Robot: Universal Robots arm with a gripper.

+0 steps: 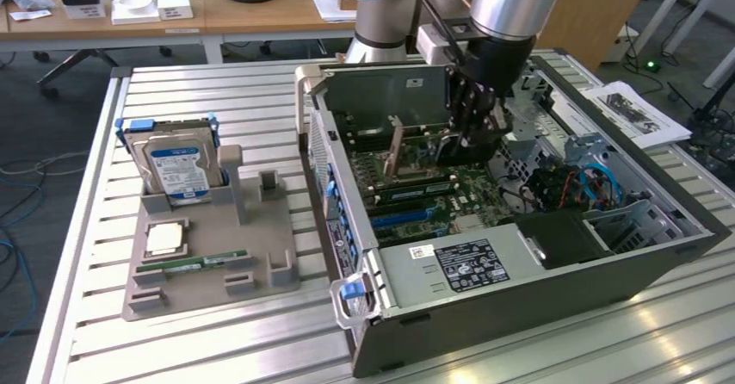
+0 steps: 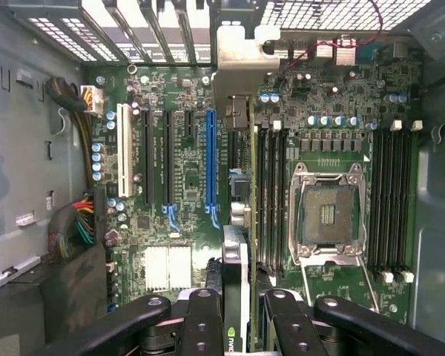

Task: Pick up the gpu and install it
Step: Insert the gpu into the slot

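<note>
To the exterior view's left of the open computer case (image 1: 517, 315), close beside it, a grey tray (image 1: 206, 296) is seen on the slatted metal desk (image 1: 195, 354). A hard drive (image 1: 178, 170) with a blue and white label is stood upright at one end of the tray. A square silver chip (image 1: 164, 239) and a narrow green memory stick (image 1: 189, 265) are laid flat nearer the other end. Inside the case, the robot arm (image 1: 511, 5) is lowered through the open side, and its pincer (image 1: 471, 130) is placed over the green motherboard (image 2: 178, 222). The pincer is closed on the gpu (image 2: 236, 267), which is held edge-on between the black fingers (image 2: 202, 326). The card is found within the case, above the motherboard, between the long blue slot (image 2: 210, 159) and the black memory slots (image 2: 271, 193). Its silvery end bracket (image 2: 241, 63) is turned toward the case's slotted rear wall. Whether the card's lower edge is touching the board cannot be told. Beyond the memory slots, the empty processor socket (image 2: 328, 215) is framed by its metal clamp. Outside the case, on the exterior view's right, printed sheets (image 1: 638, 113) are laid on the desk just beside the case wall.
</note>
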